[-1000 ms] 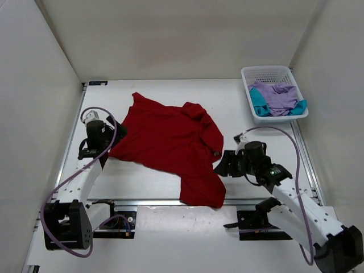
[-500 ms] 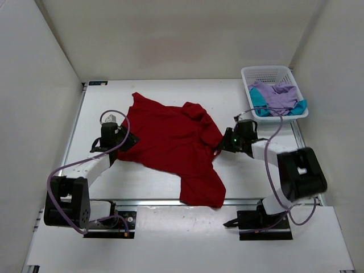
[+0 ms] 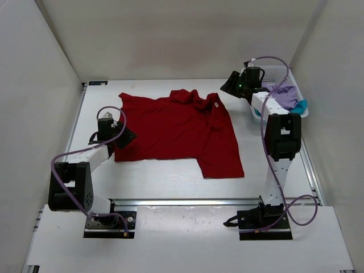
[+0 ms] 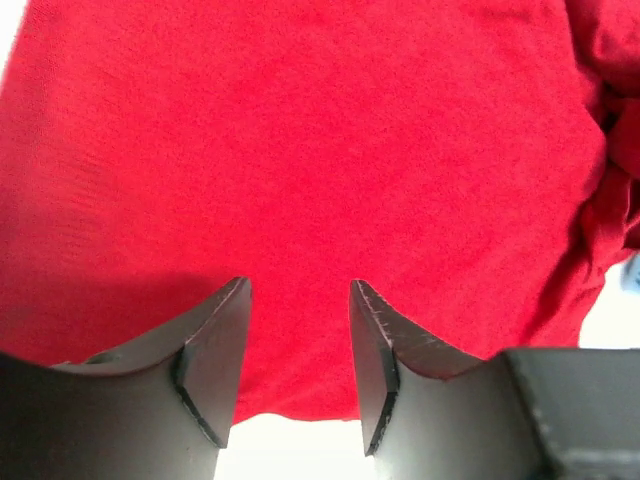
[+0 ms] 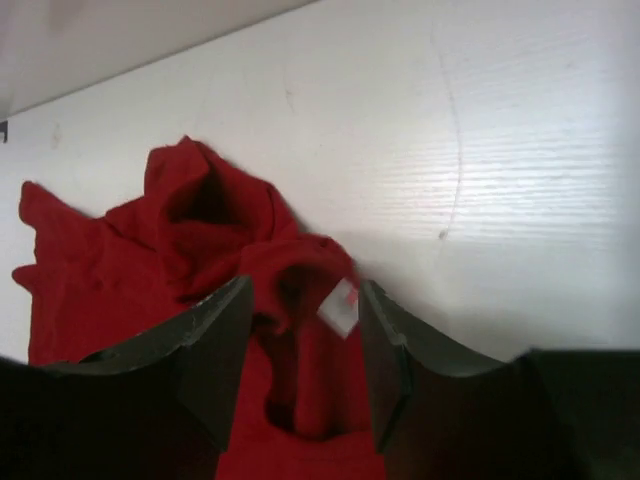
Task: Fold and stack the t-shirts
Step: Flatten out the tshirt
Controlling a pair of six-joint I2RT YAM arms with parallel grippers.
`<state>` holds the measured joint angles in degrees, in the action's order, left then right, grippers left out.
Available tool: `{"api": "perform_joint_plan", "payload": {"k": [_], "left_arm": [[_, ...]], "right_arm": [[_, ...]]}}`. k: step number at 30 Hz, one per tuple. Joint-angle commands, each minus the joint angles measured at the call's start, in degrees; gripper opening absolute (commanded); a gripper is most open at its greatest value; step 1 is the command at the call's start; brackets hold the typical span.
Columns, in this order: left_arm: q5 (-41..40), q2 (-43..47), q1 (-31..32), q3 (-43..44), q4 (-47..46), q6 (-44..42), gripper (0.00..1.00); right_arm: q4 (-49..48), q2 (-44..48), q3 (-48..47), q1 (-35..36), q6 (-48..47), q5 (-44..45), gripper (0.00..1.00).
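Observation:
The dark red t-shirt (image 3: 176, 128) lies spread on the white table, its collar end bunched at the far right with a white label (image 3: 216, 106). My left gripper (image 3: 126, 137) sits low at the shirt's near-left edge. In the left wrist view it (image 4: 298, 290) is open, with red cloth (image 4: 300, 130) beyond the fingers and nothing pinched. My right gripper (image 3: 229, 84) hovers at the far right, just past the collar. It (image 5: 305, 290) is open too, above the label (image 5: 338, 305). The lavender t-shirt (image 3: 287, 96) and the teal t-shirt (image 3: 300, 106) lie in the basket.
The white mesh basket (image 3: 282, 70) stands at the far right corner, close behind my right arm. Grey walls enclose the table on the left, back and right. A metal rail (image 3: 170, 201) runs along the near edge by the arm bases.
The red t-shirt has been dragged toward the back and now lies flatter and squarer. My right gripper swung from its right edge up to the far right by the basket. The right gripper is reopening.

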<state>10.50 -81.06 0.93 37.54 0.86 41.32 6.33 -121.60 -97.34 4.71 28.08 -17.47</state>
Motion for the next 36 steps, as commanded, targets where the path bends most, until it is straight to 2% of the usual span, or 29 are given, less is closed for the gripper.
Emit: {"api": "perform_joint_plan", "payload": {"k": [1, 3, 6, 9, 12, 14, 16, 19, 23, 25, 29, 36], "left_arm": [[-2.67, 0.47, -0.84, 1.31, 1.24, -0.9, 0.55], [-2.25, -2.25, -2.76, 1.49, 1.07, -1.07, 0.54], [-2.5, -4.63, -5.23, 1.48, 2.22, -0.02, 0.48], [-4.26, -2.89, -7.6, 0.17, 2.39, 0.6, 0.47], [-8.91, -2.09, -7.61, -0.19, 1.69, -0.45, 0.51], [-6.75, -3.05, -9.27, 1.56, 4.92, 0.51, 0.49], [-6.36, 1.31, -8.41, 0.87, 5.55, 0.52, 0.52], [-11.28, 9.74, -5.16, 1.04, 10.37, -2.29, 0.56], [-17.51, 18.64, -3.74, -3.6, 17.14, -2.57, 0.54], [-15.7, 21.63, -5.66, -8.86, 17.68, -0.28, 0.55], [-12.53, 23.31, -10.77, -15.12, 15.93, 4.37, 0.55], [-10.68, 23.32, -10.51, -21.01, 8.38, 11.58, 0.58]], "right_arm": [[3.28, 7.83, 5.11, 0.56, -2.06, 0.94, 0.45], [-2.09, 15.58, 19.14, 0.47, -0.14, 2.17, 0.46], [-8.84, 29.27, 33.92, 2.4, 2.15, 2.53, 0.46], [-12.38, 37.02, 44.92, 5.12, 2.51, 3.15, 0.46], [-13.62, 43.35, 53.54, 9.16, 2.43, 3.93, 0.45], [-13.27, 48.7, 59.35, 11.98, 1.99, 7.18, 0.44], [-11.18, 56.52, 65.76, 13.65, 1.98, 10.87, 0.45], [-7.31, 64.28, 72.27, 12.26, 2.16, 11.94, 0.46], [-3.26, 73.95, 75.63, 8.74, 2.42, 8.43, 0.47], [-1.33, 75.8, 75.11, 9.0, 1.81, 8.59, 0.47], [1.22, 75.99, 74.14, 12.77, 0.14, 9.74, 0.47], [-0.44, 78.62, 75.89, 15.76, 1.1, 8.16, 0.47]]}}
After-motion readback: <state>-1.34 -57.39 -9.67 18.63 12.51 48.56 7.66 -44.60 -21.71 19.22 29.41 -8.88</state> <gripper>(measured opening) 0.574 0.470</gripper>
